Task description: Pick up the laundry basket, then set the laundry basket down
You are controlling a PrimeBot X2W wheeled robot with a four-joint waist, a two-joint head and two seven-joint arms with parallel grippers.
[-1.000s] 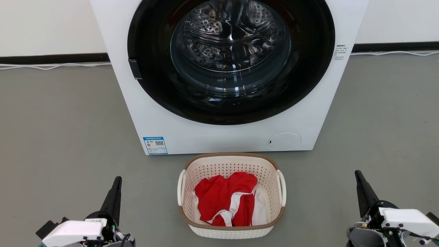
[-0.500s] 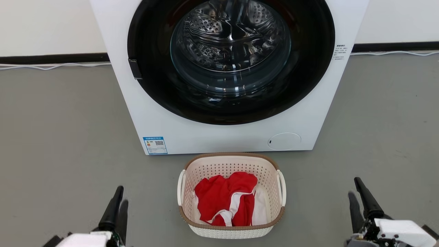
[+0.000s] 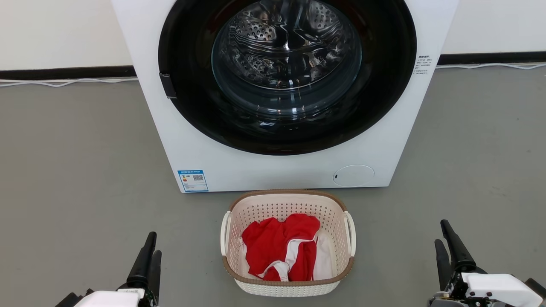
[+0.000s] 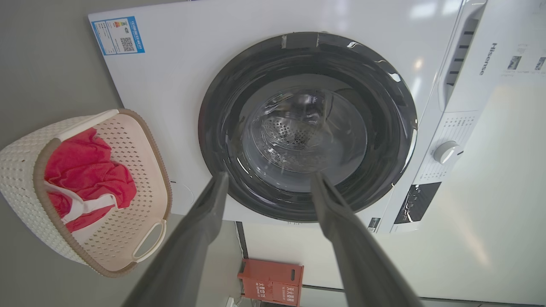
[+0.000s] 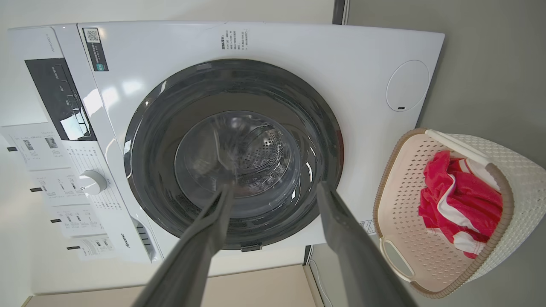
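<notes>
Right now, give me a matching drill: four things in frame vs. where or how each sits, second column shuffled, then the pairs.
1 laundry basket
2 red garment
3 blue label
4 left hand

A open, holding nothing
B on the washer front, low corner
C on the floor before the washer
D inside the basket

Pairs: 1-C, 2-D, 3-B, 4-A

Bright even indoor light, faint shadows, reflections on washer door [image 3: 286, 64], wrist views bent at edges
</notes>
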